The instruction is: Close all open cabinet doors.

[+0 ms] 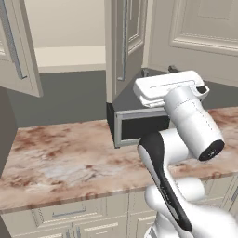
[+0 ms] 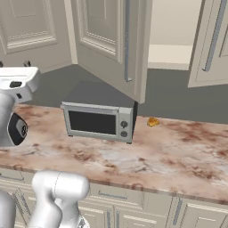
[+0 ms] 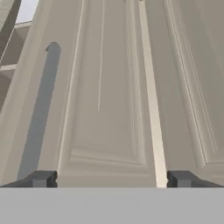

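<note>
Marbled brown tabletop (image 2: 178,151) under cream wall cabinets. Cabinet doors: two (image 2: 111,44) swung out over the microwave (image 2: 98,121), one (image 2: 211,42) ajar at far left and one at far right; shelf openings between them. Hand (image 3: 111,179): fingers spread wide, gripping nothing, raised facing a door panel (image 3: 105,87) beside its handle (image 3: 41,113), seemingly placed to push. Small orange item (image 2: 152,121) to the right of the microwave, clear of the doors' swing.

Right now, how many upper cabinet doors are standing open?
4. Two open doors hang above the microwave; the other two are further along the counter, one on each side, past an open shelf. More may sit outside the views.
</note>
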Robot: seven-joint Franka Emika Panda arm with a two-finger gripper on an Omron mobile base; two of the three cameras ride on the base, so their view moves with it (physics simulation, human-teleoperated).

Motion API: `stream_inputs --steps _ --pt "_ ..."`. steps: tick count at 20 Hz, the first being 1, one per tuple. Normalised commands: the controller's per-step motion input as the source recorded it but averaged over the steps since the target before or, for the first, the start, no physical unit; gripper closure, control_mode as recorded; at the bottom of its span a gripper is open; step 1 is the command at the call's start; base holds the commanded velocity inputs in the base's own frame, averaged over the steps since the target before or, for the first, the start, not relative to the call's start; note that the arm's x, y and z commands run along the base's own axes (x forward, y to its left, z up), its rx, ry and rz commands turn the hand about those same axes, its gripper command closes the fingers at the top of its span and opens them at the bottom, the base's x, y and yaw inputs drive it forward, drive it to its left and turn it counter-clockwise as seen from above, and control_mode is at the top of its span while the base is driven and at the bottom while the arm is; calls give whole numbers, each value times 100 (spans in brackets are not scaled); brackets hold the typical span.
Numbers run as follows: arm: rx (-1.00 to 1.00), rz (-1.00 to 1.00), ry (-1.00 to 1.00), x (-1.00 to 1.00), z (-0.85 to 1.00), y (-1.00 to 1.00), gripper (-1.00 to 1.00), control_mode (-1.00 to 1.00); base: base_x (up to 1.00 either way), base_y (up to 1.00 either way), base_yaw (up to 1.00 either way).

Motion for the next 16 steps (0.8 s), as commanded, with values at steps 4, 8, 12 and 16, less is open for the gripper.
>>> stream_inputs --steps 4,8,12,16 --pt "0 17 -14 30 -8 -9 -100 -100 0 0 0" --pt "1 17 -2 59 -8 -21 -100 -100 0 0 0" --pt "0 15 0 62 -6 -14 -100 -100 0 0 0" --pt "0 15 0 62 -25 -7 -100 -100 0 0 0"
